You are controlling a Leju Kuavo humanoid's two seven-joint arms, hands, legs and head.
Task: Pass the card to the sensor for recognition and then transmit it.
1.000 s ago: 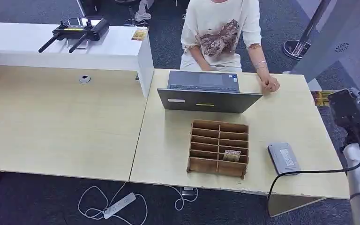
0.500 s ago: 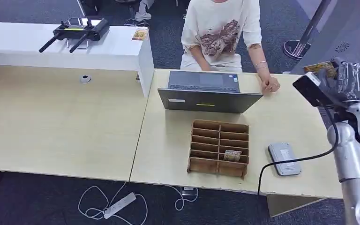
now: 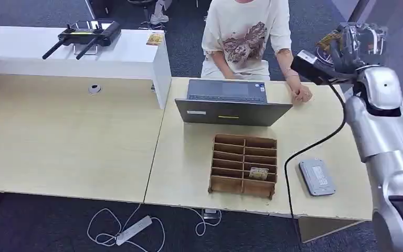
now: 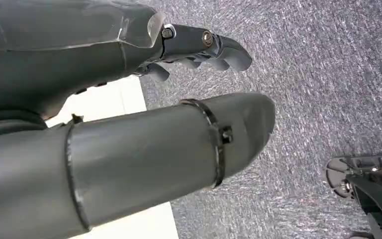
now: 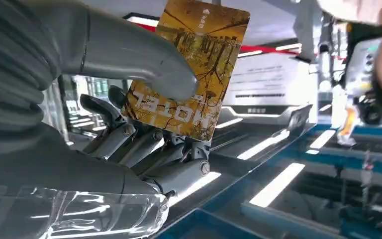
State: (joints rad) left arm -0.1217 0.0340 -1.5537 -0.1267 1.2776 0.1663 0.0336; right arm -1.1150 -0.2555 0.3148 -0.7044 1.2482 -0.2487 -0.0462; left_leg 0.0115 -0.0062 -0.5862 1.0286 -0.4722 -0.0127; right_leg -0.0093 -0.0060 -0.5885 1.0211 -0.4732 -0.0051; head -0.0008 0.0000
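Yellow card (image 5: 194, 64) partly hidden by right hand's fingers (image 5: 144, 144).

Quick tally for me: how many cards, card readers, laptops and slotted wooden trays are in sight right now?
Cards: 3 (one held up by the right hand, one in the wooden tray, one on the white counter)
Card readers: 1
Laptops: 1
Wooden trays: 1
Total: 6
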